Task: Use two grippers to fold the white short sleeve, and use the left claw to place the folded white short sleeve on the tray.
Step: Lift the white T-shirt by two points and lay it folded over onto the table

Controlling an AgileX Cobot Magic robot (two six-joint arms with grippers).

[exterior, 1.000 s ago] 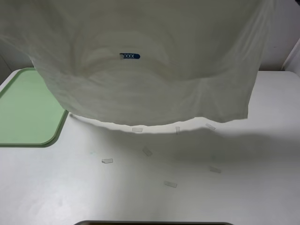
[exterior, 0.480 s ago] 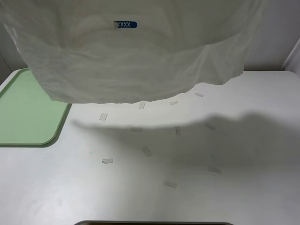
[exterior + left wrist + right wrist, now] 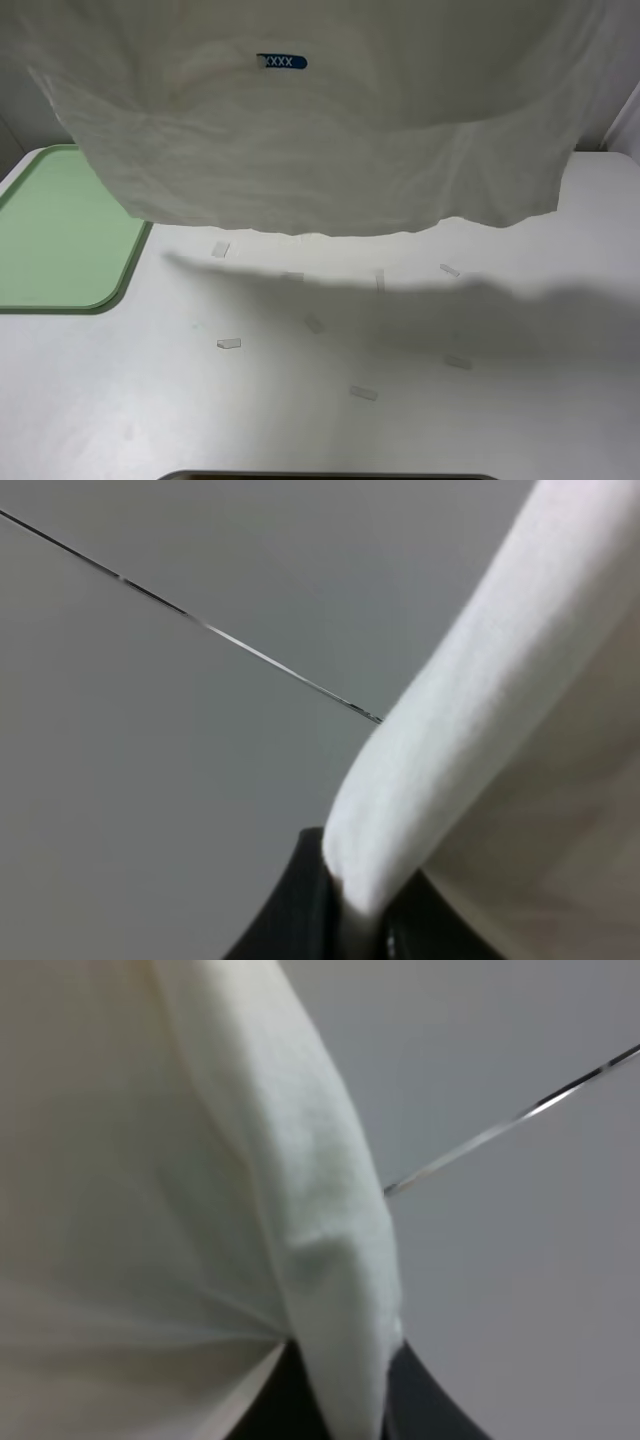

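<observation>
Exterior high view: you have the shirt (image 3: 320, 150) hanging in the air across the whole top of the picture, spread wide. Its wavy lower hem is clear of the table (image 3: 300, 430) and throws a broad shadow on it. The blue neck label (image 3: 281, 62) shows through the cloth near the top, a little left of the middle.

In the left wrist view, your left gripper (image 3: 352, 925) is clenched on a thick rolled fold of the shirt's edge, with the cloth running up and away from the black fingers. In the right wrist view, your right gripper (image 3: 345, 1405) is clamped the same way on a fold at the other side.

The green tray (image 3: 55, 245) lies flat at the left of the table, and the shirt's lower left corner hides its far right part from the high camera. Small clear strips (image 3: 229, 343) lie scattered on the table, under and in front of the hem.
</observation>
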